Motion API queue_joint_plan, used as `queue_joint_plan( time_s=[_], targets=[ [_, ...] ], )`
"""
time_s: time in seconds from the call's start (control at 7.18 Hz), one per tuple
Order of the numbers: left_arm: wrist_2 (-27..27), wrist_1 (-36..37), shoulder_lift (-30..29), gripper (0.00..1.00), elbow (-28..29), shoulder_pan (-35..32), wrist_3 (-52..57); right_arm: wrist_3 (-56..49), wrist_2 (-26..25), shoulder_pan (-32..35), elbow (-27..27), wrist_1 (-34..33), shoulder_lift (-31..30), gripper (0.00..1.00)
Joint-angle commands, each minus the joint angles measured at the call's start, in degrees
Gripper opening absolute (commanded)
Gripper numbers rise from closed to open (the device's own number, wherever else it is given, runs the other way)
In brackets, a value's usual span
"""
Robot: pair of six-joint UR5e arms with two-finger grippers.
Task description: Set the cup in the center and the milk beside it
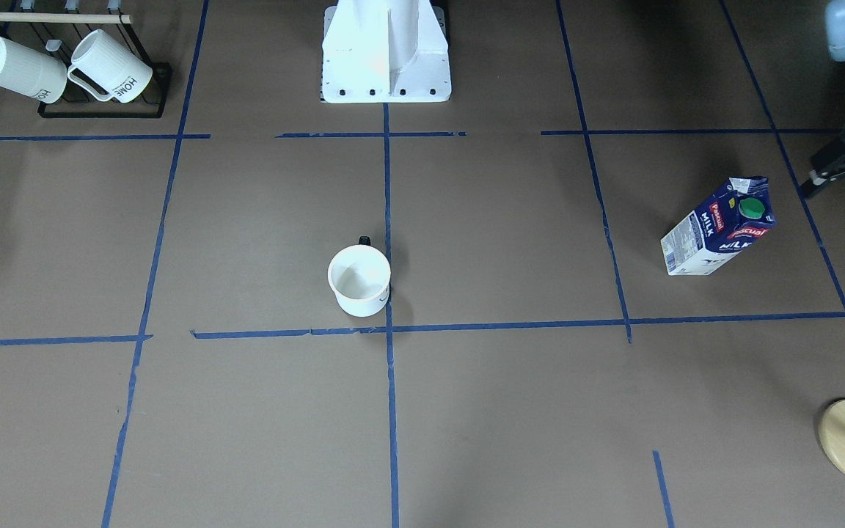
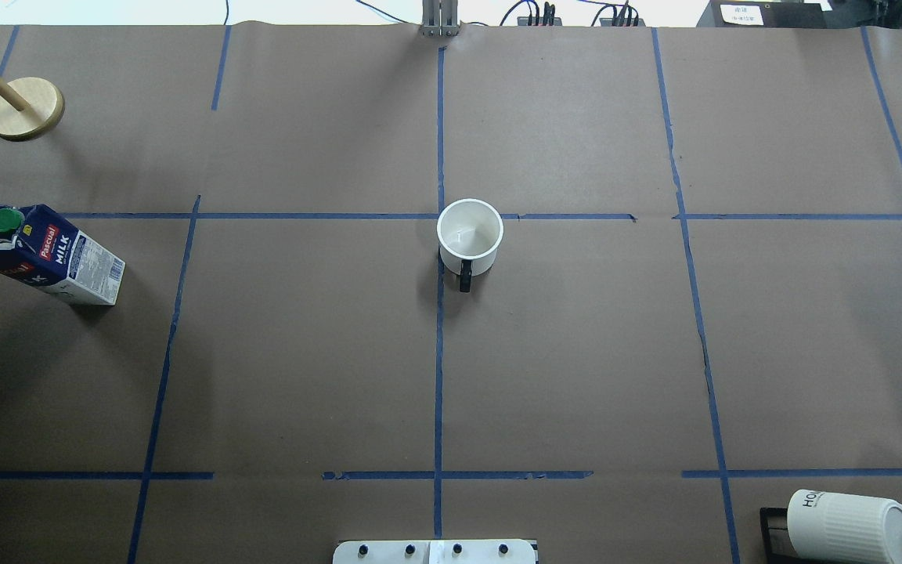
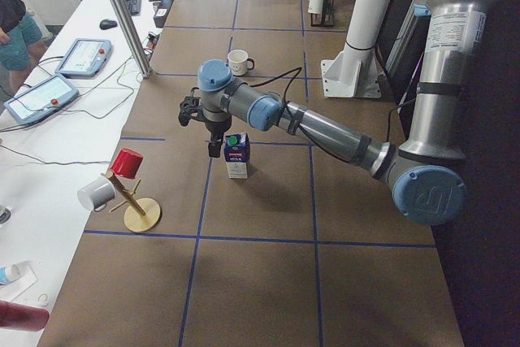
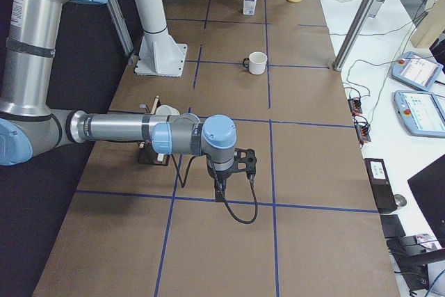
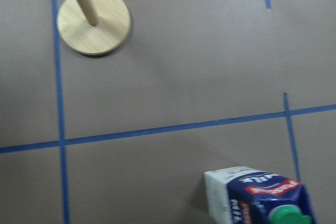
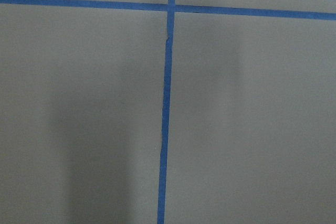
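Note:
The cup (image 1: 359, 279), white with a small black handle, stands upright right beside the center (image 1: 389, 328), the crossing of blue tape lines; it also shows in the overhead view (image 2: 469, 235) next to that crossing (image 2: 440, 215). The milk (image 1: 719, 227) stands upright far to the robot's left (image 2: 44, 254), well apart from the cup. My left gripper (image 3: 214, 150) hovers close beside the carton (image 3: 236, 156); its wrist view shows the carton's top (image 5: 257, 195). My right gripper (image 4: 218, 193) hangs over bare paper, far from both. Both grippers are open.
A black rack with two ribbed "HOME" mugs (image 1: 63, 70) stands on the robot's right near its base (image 1: 386, 55). A wooden mug tree (image 2: 24, 108) stands beyond the milk on the far left; in the side view it carries a red cup (image 3: 127, 162).

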Motion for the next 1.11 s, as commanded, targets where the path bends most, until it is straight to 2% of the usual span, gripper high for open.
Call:
queue_joint_plan(
  time_s=[0.0, 0.28, 0.56, 0.98],
  targets=[
    [3.98, -4.49, 0.18, 1.00, -0.69, 5.58, -8.38, 0.00, 0.00, -0.01, 0.00, 0.00, -0.06, 1.00],
    [4.51, -4.51, 0.36, 1.00, -0.69, 6.92, -9.54, -0.17, -0.09, -0.01, -0.09, 0.00, -0.06, 1.00],
    [7.41, -4.69, 0.62, 1.00, -0.43, 9.64, -10.69, -0.17, -0.09, -0.01, -0.18, 0.00, -0.06, 1.00],
    [7.51, -4.60, 0.80, 0.99, 0.71, 12.63, -10.26, -0.35, -0.17, -0.01, -0.27, 0.00, -0.06, 1.00]
  ],
)
